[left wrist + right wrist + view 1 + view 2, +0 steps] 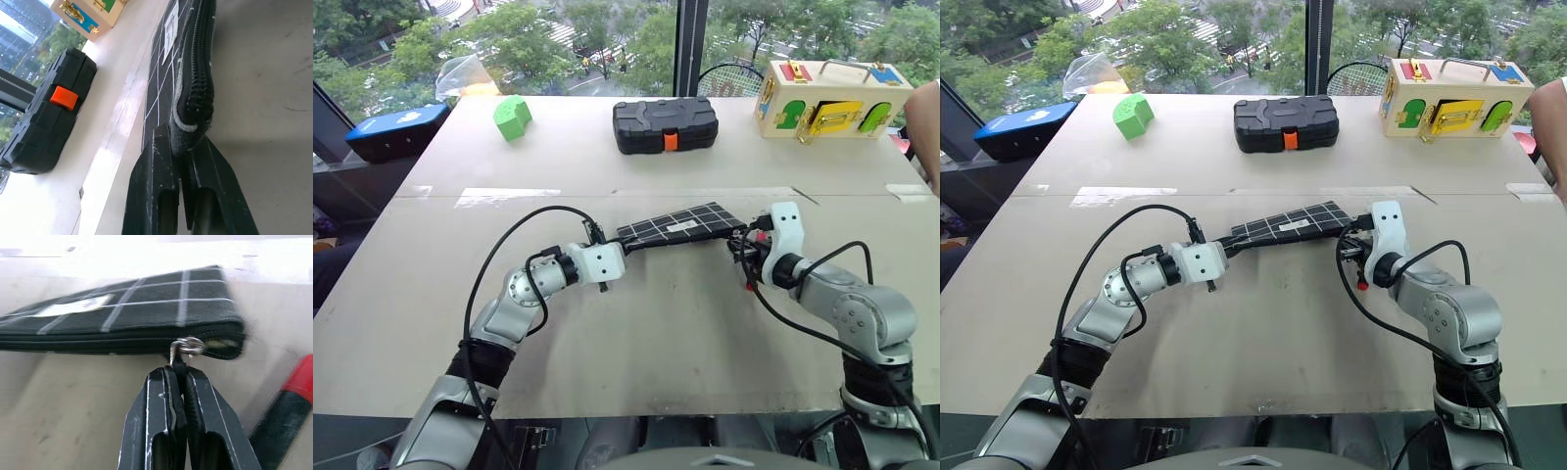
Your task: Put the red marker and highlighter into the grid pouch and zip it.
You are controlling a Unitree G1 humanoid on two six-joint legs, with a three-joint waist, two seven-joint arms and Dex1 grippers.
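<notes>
The grid pouch, black with white lines and a small white label, hangs just above the table's middle, stretched between both grippers. My left gripper is shut on the pouch's left end. My right gripper is shut on the zipper pull, and the metal slider sits at the pouch's right end. The red marker, black barrel with a red cap, lies just under and beside the right gripper, its red tip poking out below the hand. The highlighter is out of view.
At the table's far side stand a black hard case with an orange latch, a green block and a wooden latch box. A blue box sits off the left edge. A person's arm shows at the right edge.
</notes>
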